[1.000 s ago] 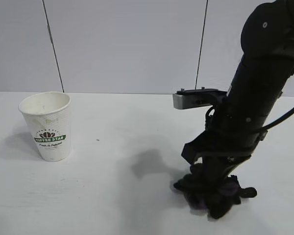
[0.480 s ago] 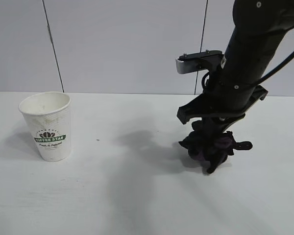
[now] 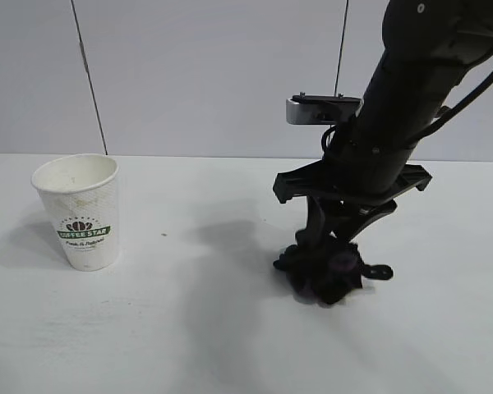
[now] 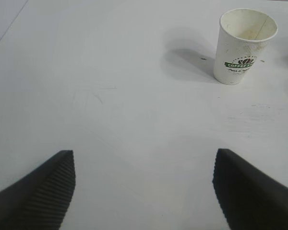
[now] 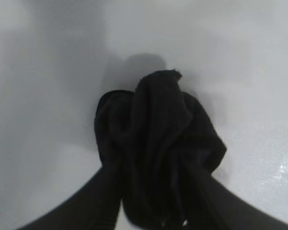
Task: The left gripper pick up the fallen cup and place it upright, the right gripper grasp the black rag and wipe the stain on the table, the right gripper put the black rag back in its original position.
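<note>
Since the earlier frames the right gripper (image 3: 333,258) has carried the black rag (image 3: 327,272) away from the near edge of the counter (image 3: 189,328) and farther back, a little closer to the cup (image 3: 79,211), and the bundle sits on the counter surface. The arm still leans over the rag. The cup has not moved; it stands upright, mouth up, with its green band facing the exterior camera.

Counted: one cup, one black rag, two grippers. The rag lies well to the right of the cup in the exterior view, with bare counter between them.

The right gripper's fingers (image 5: 101,191) flank the rag on both sides, and the cloth bulges up between them; whether they press it or have let go cannot be told from the pictures. The left gripper (image 4: 143,191) hovers over bare counter, well apart from the cup (image 4: 243,45), its two ridged fingers (image 4: 43,191) spread wide with nothing between them.

A pale panelled wall (image 3: 205,74) with dark vertical seams stands behind the counter. The right arm's thick black body hides the wall behind it and the top of the rag in the exterior view.
</note>
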Robot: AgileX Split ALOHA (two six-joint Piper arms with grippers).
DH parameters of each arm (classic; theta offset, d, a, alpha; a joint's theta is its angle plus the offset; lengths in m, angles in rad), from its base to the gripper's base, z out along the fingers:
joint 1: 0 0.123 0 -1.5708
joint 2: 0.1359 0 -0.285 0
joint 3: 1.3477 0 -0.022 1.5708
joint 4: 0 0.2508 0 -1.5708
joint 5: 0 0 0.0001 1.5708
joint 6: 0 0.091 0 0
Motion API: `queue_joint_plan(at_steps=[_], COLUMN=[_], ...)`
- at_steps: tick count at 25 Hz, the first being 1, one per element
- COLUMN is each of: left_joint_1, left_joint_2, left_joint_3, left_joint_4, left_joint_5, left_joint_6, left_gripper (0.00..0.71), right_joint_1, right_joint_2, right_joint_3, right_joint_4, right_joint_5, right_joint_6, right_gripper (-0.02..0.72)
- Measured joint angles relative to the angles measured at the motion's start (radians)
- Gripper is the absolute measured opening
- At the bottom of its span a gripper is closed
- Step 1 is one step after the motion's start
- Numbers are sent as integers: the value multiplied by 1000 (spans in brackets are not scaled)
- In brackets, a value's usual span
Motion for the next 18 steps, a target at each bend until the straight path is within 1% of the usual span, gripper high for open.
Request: queue_joint_plan(at_steps=[1, 2, 3, 5, 7, 9, 11, 14, 16, 18], left_joint_1=[0, 0, 0, 0, 0, 0, 0, 0, 0, 0], left_joint_2=[0, 0, 0, 0, 0, 0, 0, 0, 0, 0], left_joint_3=[0, 0, 0, 0, 0, 0, 0, 0, 0, 0], left_joint_4=[0, 0, 0, 0, 0, 0, 0, 0, 0, 0], left_joint_5=[0, 0, 0, 0, 0, 0, 0, 0, 0, 0], left_joint_6=[0, 0, 0, 0, 0, 0, 0, 0, 0, 0], left_gripper=[570, 570, 570, 570, 570, 570, 570, 570, 570, 570], right_joint_1=[0, 0, -3, -22, -72, -145, -242, -397, -497, -594], right_joint_2=[0, 0, -1, -14, -43, -78, -123, -190, -236, -293], right_joint_3=[0, 0, 0, 0, 0, 0, 0, 0, 0, 0], right_joint_4=[1, -3, -11, -34, -79, -137, -205, -269, -285, -279], right_joint_5=[6, 13, 19, 23, 33, 50, 69, 107, 133, 146], right_joint_6=[-4, -3, -1, 33, 77, 121, 145, 155, 158, 158], right_gripper=[477, 501, 511, 524, 527, 527, 527, 523, 512, 503])
